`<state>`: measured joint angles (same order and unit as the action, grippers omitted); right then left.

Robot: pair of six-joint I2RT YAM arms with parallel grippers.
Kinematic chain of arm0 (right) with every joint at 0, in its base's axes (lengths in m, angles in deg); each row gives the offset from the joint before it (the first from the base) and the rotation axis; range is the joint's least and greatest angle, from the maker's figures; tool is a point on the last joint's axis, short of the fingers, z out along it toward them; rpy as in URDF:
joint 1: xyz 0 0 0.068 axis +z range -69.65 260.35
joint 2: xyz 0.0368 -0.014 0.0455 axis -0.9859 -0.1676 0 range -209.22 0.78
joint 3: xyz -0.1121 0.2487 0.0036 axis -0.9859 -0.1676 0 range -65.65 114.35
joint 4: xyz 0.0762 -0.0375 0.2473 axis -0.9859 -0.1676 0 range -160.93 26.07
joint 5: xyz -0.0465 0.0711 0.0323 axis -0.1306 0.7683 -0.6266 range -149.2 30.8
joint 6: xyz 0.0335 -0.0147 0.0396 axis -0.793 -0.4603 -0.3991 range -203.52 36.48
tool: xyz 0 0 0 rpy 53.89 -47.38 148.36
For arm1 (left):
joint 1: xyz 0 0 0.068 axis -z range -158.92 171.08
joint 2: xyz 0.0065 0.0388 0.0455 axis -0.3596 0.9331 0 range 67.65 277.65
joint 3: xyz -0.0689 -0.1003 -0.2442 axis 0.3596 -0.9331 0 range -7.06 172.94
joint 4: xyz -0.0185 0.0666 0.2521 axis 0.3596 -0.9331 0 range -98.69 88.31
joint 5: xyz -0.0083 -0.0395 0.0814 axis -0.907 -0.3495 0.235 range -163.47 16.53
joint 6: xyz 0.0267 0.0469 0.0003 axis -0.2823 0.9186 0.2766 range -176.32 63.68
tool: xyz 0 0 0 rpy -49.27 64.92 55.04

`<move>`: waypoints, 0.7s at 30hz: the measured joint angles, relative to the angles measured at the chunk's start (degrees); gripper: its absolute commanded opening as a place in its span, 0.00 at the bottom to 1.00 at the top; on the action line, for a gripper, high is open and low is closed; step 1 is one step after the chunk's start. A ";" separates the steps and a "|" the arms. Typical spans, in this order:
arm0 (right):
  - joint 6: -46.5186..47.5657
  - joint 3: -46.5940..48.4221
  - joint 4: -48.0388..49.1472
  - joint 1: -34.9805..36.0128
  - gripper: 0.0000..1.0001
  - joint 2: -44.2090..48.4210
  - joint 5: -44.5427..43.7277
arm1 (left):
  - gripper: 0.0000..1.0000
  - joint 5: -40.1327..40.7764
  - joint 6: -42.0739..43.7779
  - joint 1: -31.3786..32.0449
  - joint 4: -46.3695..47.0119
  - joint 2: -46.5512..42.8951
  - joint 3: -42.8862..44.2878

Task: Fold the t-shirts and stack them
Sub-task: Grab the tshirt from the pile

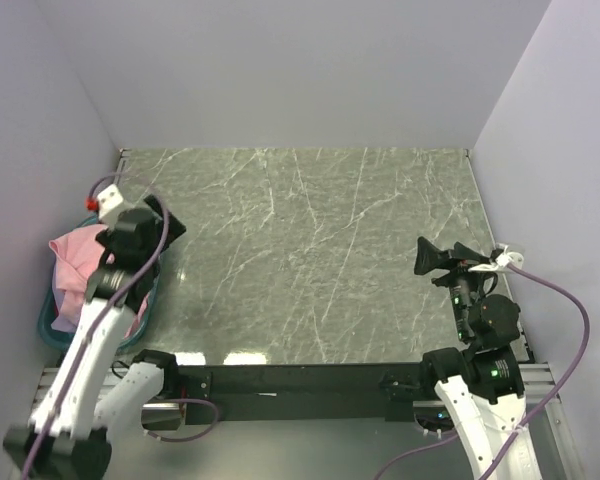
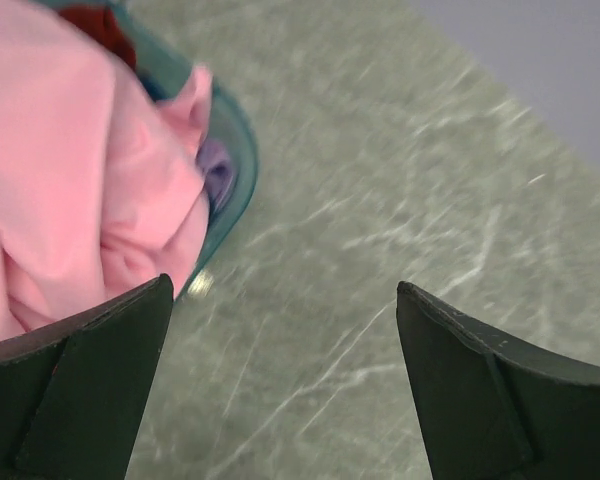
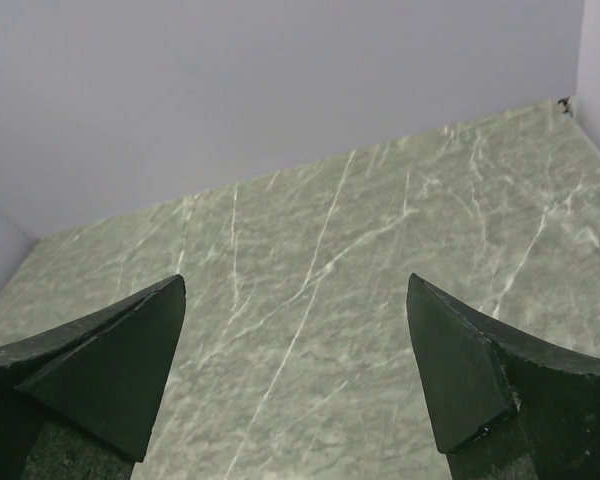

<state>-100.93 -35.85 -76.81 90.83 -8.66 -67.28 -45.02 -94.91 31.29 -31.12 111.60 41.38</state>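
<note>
Tabletop [image 1: 310, 250]: grey-green marble, no shirt on it. So nothing is folded or stacked yet, by my reading.

Basket [image 1: 46, 322]: teal plastic, at the tabletop's left edge, against the left wall. All the t-shirts I can see are in it. The pink shirt [image 2: 70, 160] is on top, heaped over the rim, bunched with no clear long axis. A purple shirt [image 2: 218, 172] peeks out under it at the rim, and a bit of red shirt [image 2: 100, 22] shows at the back. I can't pick out blue or white ones here.

My left gripper [image 2: 285, 290] is open, jaws wide apart and holding nothing. It hangs over bare tabletop just beside the basket's rim. In the left wrist view the pink shirt lies up and to the left of the gap, near the left finger, and I can't tell if they touch.

My right gripper [image 1: 427, 262] is also open and holding nothing, on the right side well apart from the basket, with only marble and wall in its view.

The left arm is clearly nearer. The next move probably needs the left gripper to swing left over the rim and down onto the pink heap.
</note>
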 measured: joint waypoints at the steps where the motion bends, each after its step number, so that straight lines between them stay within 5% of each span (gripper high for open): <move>1: -0.20 0.09 -0.22 0.35 0.97 -0.61 -0.02 | 0.99 0.07 -0.63 0.00 -1.55 3.87 1.90; 10: -0.98 0.09 -1.88 2.56 0.98 -1.38 -0.76 | 0.99 7.61 -11.21 -6.60 -21.94 32.22 21.09; 21: -0.98 0.09 -2.25 3.63 0.98 -1.18 -1.31 | 0.99 9.31 -12.28 -25.20 -20.50 25.92 15.58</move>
<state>-101.92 -35.76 -79.06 94.46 -9.84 -68.59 -35.71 -107.19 6.09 -51.63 137.52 56.97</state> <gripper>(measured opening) 0.976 0.995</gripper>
